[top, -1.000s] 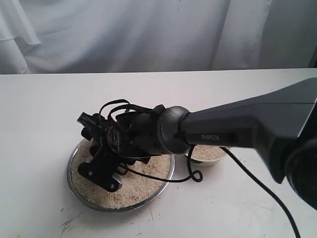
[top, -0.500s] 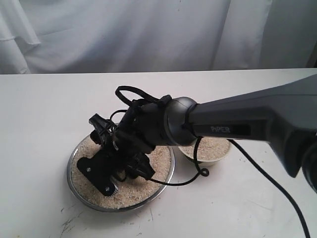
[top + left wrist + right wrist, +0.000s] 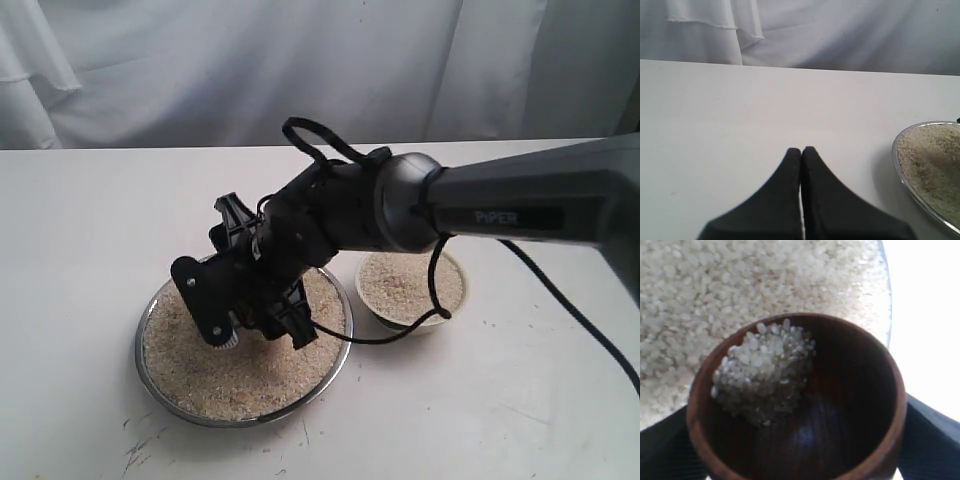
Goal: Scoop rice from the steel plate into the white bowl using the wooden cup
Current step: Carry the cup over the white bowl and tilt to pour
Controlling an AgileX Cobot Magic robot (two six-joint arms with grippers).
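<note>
The steel plate (image 3: 141,345) lies at centre-left of the table, covered with rice (image 3: 225,378). My right gripper (image 3: 250,305) hangs low over the plate's middle and hides the wooden cup in the exterior view. In the right wrist view the gripper (image 3: 796,445) is shut on the wooden cup (image 3: 855,405), mouth toward the camera, with a small heap of rice (image 3: 762,372) on one inner side and the plate's rice (image 3: 715,290) beneath. The white bowl (image 3: 455,305), just right of the plate, holds rice (image 3: 408,283). My left gripper (image 3: 801,151) is shut and empty over bare table, beside the plate rim (image 3: 896,159).
A black cable (image 3: 400,335) loops down from the right wrist and hangs across the near side of the bowl. The white table (image 3: 90,220) ends at a white curtain (image 3: 250,70) behind. Scuff marks (image 3: 140,445) show near the front edge.
The right arm has swung right, toward the bowl, with its wrist turning. The bowl, earlier mostly hidden behind the arm, now shows fully.
</note>
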